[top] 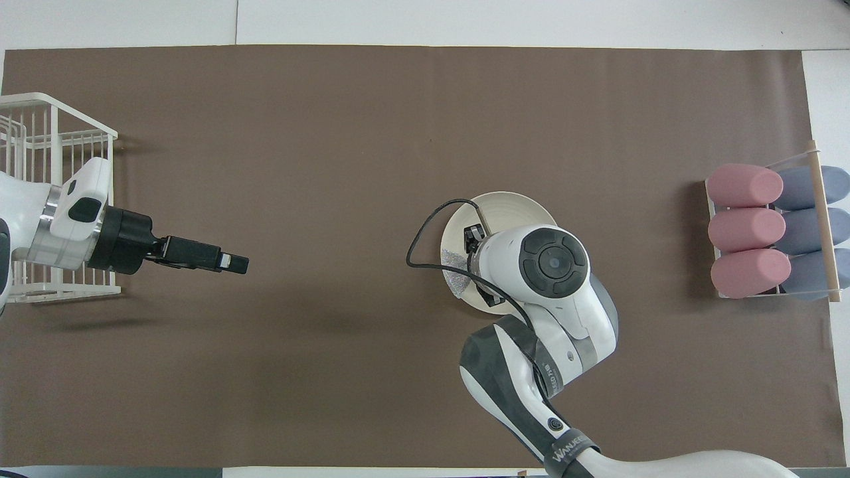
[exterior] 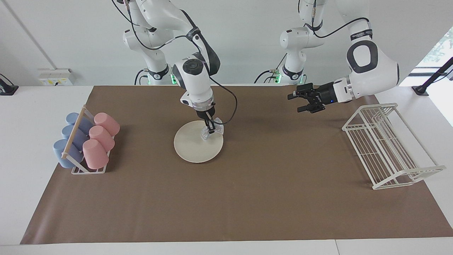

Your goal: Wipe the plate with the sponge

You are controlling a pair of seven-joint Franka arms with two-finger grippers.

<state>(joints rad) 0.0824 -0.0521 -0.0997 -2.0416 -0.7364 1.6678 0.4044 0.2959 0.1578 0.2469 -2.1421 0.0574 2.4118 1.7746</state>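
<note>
Two white robot arms work at a tabletop [exterior: 21, 148] covered by a brown mat [exterior: 247, 198]. A round cream-white plate [exterior: 193, 147] lies flat on the mat, somewhat toward the right arm's end of the tabletop.

The right gripper [exterior: 211, 128] points straight down over the part of the plate's rim nearest the robots. Its fingers are clamped on the sponge [exterior: 212, 131], a small, shiny, silvery-grey, wrinkled pad. The sponge rests against the plate at that edge and partly overhangs the rim. In the overhead view, the arm's wrist covers much of the plate, and the sponge [top: 455, 273] shows at the plate's [top: 511, 206] rim on the side toward the left arm.

The left gripper [exterior: 300, 101] hangs in the air over bare mat, toward the left arm's end of the tabletop. It points sideways toward the middle, with its fingers spread apart and nothing between them.

A white wire rack [exterior: 385, 148] stands at the left arm's end. At the right arm's end, a smaller rack [exterior: 88, 168] holds three pink cups [exterior: 101, 140] and three blue cups [exterior: 70, 138], all lying on their sides.
</note>
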